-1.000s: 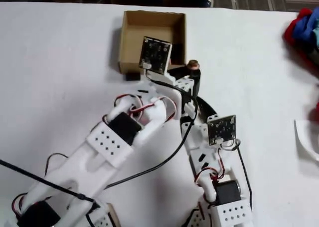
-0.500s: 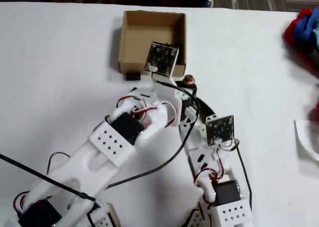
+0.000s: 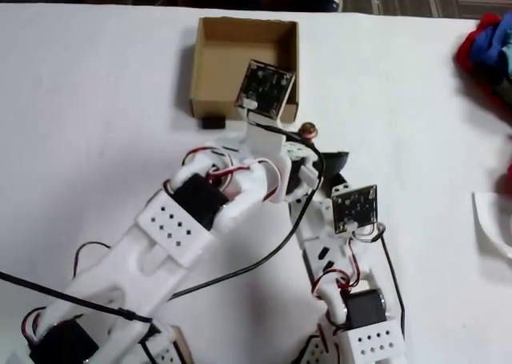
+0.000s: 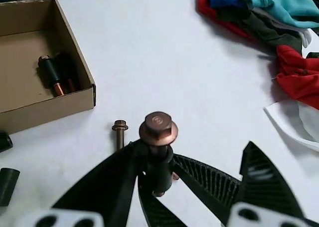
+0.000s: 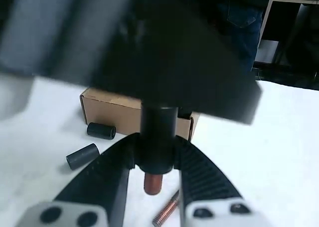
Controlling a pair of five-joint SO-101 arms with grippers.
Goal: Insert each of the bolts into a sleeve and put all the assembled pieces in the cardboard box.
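A copper-headed bolt (image 4: 158, 128) stands upright in a black sleeve (image 5: 158, 132), its tip poking out below. My right gripper (image 5: 157, 147) is shut on the sleeve. My left gripper (image 4: 192, 147) is open around the same piece, one finger against the sleeve, the other finger (image 4: 261, 174) well apart. The bolt head (image 3: 308, 130) is just in front of the cardboard box (image 3: 206, 68). An assembled piece (image 4: 52, 72) lies in the box (image 4: 75, 72). A loose bolt (image 4: 119, 132) and two loose sleeves (image 5: 101, 131) (image 5: 82, 156) lie on the table by the box.
A heap of coloured clothes (image 3: 488, 40) lies at the table's far right, with a white sheet (image 3: 492, 224) below it. One black sleeve (image 3: 213, 122) rests against the box's near wall. The white table is open to the left of the box.
The left wrist has shifted right and toward the arms. The bolt head has come down from beside the box corner to the sleeve. A black finger now sticks out to the right.
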